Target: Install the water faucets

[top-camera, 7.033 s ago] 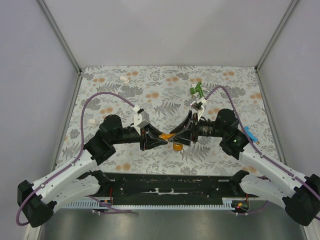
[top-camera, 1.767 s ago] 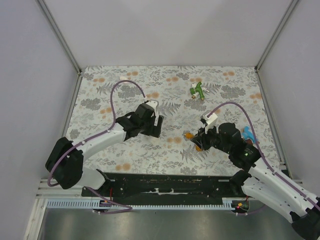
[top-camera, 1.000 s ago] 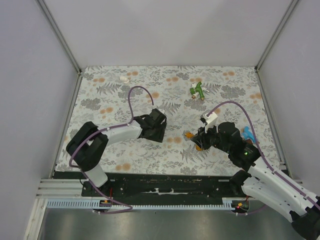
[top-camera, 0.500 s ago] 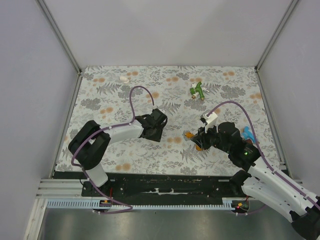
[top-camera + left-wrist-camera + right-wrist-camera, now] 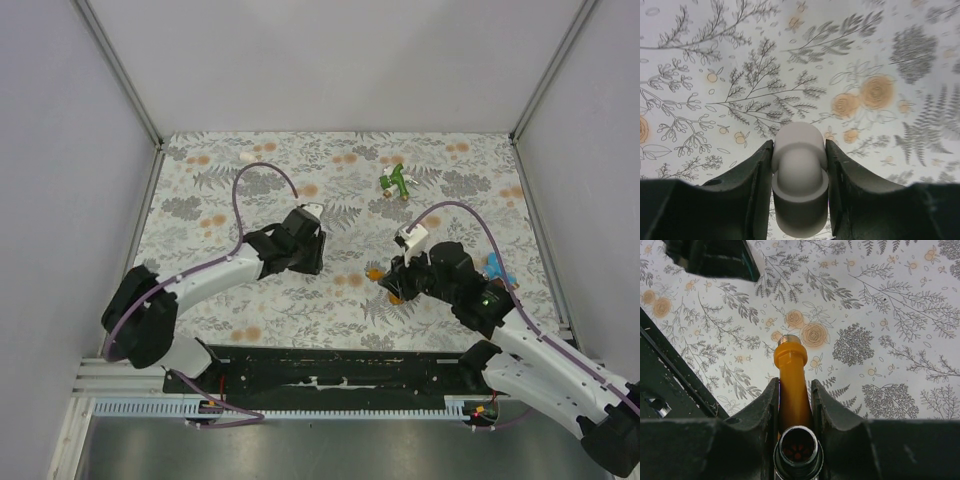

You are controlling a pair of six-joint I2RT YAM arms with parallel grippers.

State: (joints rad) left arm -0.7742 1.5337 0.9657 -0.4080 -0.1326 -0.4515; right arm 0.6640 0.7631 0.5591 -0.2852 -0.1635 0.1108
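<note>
Floral tablecloth underneath. Right gripper clamps the orange faucet mid-body, threaded tip free; likely light, rigid, slippery plastic. Left gripper clamps a white elbow fitting.

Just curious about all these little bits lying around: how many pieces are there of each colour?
Orange faucet: 1
Green faucet: 1
Blue faucet: 1
White fittings: 2
Total: 5
</note>
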